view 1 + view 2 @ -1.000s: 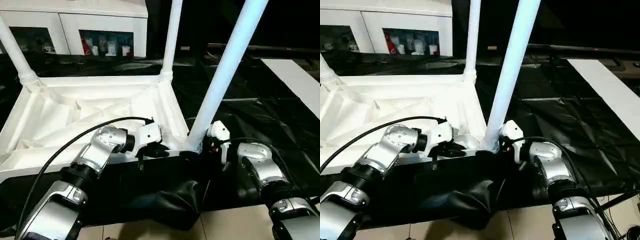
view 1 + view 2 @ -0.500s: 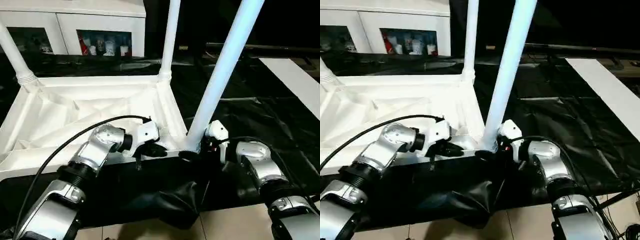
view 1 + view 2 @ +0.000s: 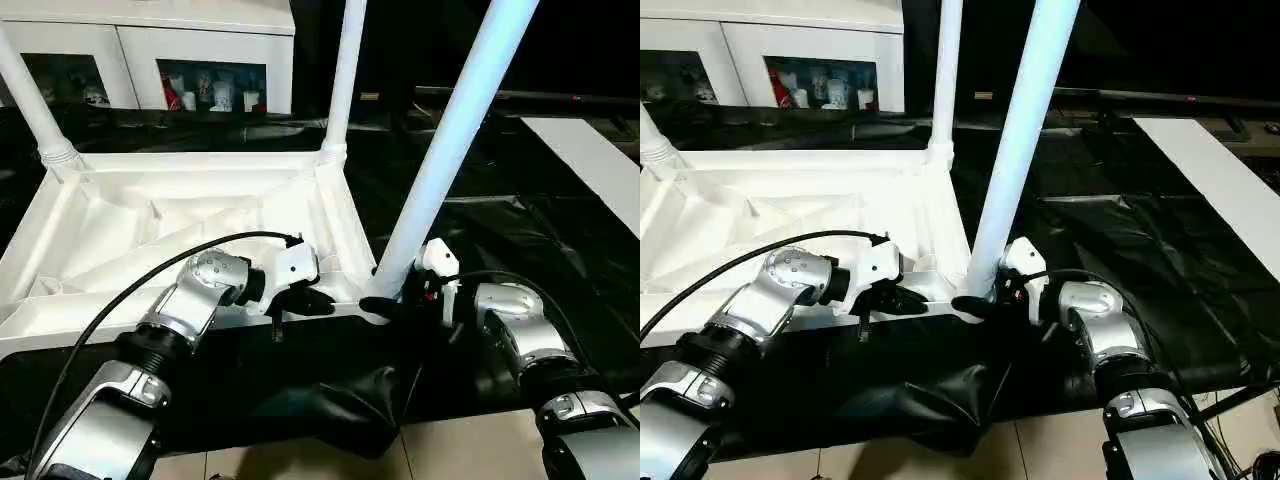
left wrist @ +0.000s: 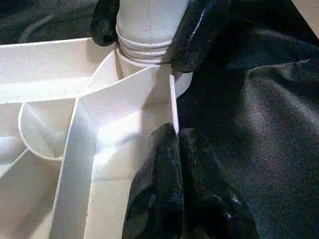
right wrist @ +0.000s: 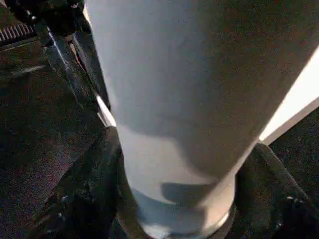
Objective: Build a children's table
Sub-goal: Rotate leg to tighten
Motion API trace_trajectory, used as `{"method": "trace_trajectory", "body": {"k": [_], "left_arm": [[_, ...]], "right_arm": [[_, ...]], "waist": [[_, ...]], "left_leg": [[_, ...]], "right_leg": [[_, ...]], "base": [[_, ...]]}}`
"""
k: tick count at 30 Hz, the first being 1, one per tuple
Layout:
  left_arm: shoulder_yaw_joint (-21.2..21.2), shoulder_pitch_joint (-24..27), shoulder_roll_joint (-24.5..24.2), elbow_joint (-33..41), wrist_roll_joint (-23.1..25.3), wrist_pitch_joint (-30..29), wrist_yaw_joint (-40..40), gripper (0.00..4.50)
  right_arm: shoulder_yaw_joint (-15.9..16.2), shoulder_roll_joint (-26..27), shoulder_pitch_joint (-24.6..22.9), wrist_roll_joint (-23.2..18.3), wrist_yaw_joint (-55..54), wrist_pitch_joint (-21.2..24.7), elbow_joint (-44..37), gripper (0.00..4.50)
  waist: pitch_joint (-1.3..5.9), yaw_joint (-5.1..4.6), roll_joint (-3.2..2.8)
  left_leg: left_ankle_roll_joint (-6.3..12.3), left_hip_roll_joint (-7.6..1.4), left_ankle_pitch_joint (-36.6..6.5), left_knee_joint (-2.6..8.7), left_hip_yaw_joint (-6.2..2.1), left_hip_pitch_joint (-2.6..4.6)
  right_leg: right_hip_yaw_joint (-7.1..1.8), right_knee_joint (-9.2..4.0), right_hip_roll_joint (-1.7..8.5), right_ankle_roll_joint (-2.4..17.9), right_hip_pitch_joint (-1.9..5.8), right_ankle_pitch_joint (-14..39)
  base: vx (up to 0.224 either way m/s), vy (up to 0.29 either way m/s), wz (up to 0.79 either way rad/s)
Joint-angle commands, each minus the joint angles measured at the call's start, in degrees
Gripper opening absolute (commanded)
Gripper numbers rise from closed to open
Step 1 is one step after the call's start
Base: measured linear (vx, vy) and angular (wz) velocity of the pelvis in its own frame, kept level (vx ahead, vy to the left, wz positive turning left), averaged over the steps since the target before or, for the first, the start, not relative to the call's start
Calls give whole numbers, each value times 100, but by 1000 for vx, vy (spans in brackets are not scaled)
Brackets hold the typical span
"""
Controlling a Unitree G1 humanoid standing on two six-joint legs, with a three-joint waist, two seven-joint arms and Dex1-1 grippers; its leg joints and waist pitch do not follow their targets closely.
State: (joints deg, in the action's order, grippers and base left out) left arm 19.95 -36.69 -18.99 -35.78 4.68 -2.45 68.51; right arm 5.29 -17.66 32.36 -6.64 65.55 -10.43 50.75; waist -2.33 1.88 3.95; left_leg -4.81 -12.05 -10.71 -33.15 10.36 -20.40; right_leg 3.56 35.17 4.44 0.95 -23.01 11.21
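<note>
Table top (image 3: pixel 190 225) lies upside down on black sheet (image 3: pixel 520 230), ribs up. Near-right leg (image 3: pixel 455 135) stands tilted in its corner socket; far legs (image 3: pixel 343 75) and (image 3: pixel 30 105) upright in theirs. R gripper (image 4: pixel 144 25) straddles that near leg's base, one finger each side, touching it. L gripper (image 4: pixel 174 164) fingers pressed together on the top's near wall, pinching the rim. White board (image 3: pixel 590 160) far right, cabinet (image 3: pixel 150 50) behind.
</note>
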Motion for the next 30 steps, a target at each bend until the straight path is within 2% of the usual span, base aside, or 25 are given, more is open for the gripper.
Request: {"method": "trace_trajectory", "body": {"k": [1, 6, 8, 9, 10, 11, 13, 14, 15, 16, 18, 22, 24, 27, 28, 30], "left_arm": [[357, 177, -48, -151, 232, -100, 177, 0], [348, 192, -59, -168, 265, -150, 109, 0], [327, 193, -45, -185, 270, -197, 41, 0], [238, 154, 62, -262, 255, -334, -194, 0], [184, 116, 141, -318, 262, -420, -385, 0], [142, 79, 214, -372, 276, -494, -560, 0], [93, -50, 455, -557, 372, -668, -1081, 0], [93, -50, 455, -557, 372, -668, -1081, 0], [25, -212, 784, -785, 426, -922, -1638, 0], [4, -265, 889, -860, 440, -984, -1816, 0], [-30, -363, 1052, -1000, 467, -1096, -2110, 0], [46, -620, 1491, -1420, 645, -1294, -2753, 0], [67, -614, 1495, -1414, 666, -1264, -2712, 0], [74, -565, 1448, -1379, 687, -1221, -2606, 0], [77, -550, 1424, -1369, 692, -1206, -2566, 0], [76, -516, 1335, -1334, 689, -1090, -2483, 0]], "right_arm": [[-1, -16, 35, -26, 101, 9, 47, 270], [-61, 59, 15, -12, -152, 82, 94, 268], [-120, 109, 43, 4, -396, 149, 171, 268], [-273, 240, 111, 27, -1056, 193, 374, 268], [-367, 328, 137, 18, -1432, 223, 476, 268], [-443, 404, 162, 17, -1772, 244, 564, 268], [-682, 650, 263, -39, -2793, 322, 795, 267], [-682, 650, 263, -39, -2793, 322, 795, 267], [-901, 903, 413, -64, -3991, 394, 1048, 267], [-955, 976, 460, -82, -4280, 431, 1117, 267], [-944, 1062, 530, 11, -4754, 408, 1198, 267], [-830, 1488, 834, 261, -5516, 274, 1441, 267], [-801, 1557, 852, 265, -5350, 218, 1436, 267], [-1013, 1668, 818, -63, -4726, -58, 1310, 267], [-1102, 1687, 804, -200, -4522, -148, 1256, 323], [-1034, 1569, 757, -264, -4131, -206, 1111, 337]], "waist": [[326, -5, -32], [321, -6, -35], [308, -13, -36], [298, -17, -35], [263, -43, -42], [259, -65, -42], [260, -69, -48], [263, -80, -65], [269, -89, -57], [263, -125, -86], [268, -139, -89], [307, -161, -77], [308, -142, -57], [309, -125, -48], [323, -114, -47], [339, -112, -36]], "left_leg": [[446, -156, -914, 327, 1, 23], [453, -156, -926, 329, 2, 21], [404, -156, -1026, 343, 0, 30], [373, -156, -1082, 350, -2, 30], [257, -151, -1289, 374, -3, 40], [119, -146, -1514, 396, -29, 45], [5, -142, -1705, 399, -51, 64], [-29, -144, -1734, 403, -55, 70], [-67, -151, -1757, 409, -64, 77], [-130, -134, -1756, 419, -62, 71], [-139, -127, -1854, 413, -73, 59], [-6, -100, -1712, 378, -41, 44], [69, -88, -1665, 373, -37, 28], [210, -100, -1517, 373, -35, 7], [287, -110, -1380, 370, -33, -8], [331, -120, -1196, 359, -34, -20]], "right_leg": [[-256, -367, 326, 1531, 302, 517], [-255, -371, 328, 1539, 299, 525], [-254, -389, 329, 1505, 287, 715], [-254, -401, 331, 1483, 282, 822], [-257, -443, 334, 1413, 256, 1201], [-248, -479, 341, 1268, 261, 1688], [-244, -534, 355, 1066, 232, 2169], [-250, -532, 350, 1039, 219, 2196], [-252, -536, 351, 1026, 216, 2148], [-253, -533, 326, 1039, 194, 2040], [-239, -531, 322, 1029, 196, 2012], [-255, -514, 310, 1092, 198, 1524], [-245, -520, 313, 1072, 223, 1521], [-242, -513, 322, 1086, 242, 1385], [-242, -490, 328, 1142, 263, 1165], [-238, -451, 326, 1228, 276, 872]], "base": [[0, 0, 0], [0, 0, 0], [0, 0, 0], [0, 0, 0], [0, 0, 0], [0, 0, 0], [0, 0, 0], [0, 0, 0], [0, 0, 0], [0, 0, 0], [0, 0, 0], [0, 0, 0], [0, 0, 0], [0, 0, 0], [0, 0, 0], [0, 0, 0]]}}
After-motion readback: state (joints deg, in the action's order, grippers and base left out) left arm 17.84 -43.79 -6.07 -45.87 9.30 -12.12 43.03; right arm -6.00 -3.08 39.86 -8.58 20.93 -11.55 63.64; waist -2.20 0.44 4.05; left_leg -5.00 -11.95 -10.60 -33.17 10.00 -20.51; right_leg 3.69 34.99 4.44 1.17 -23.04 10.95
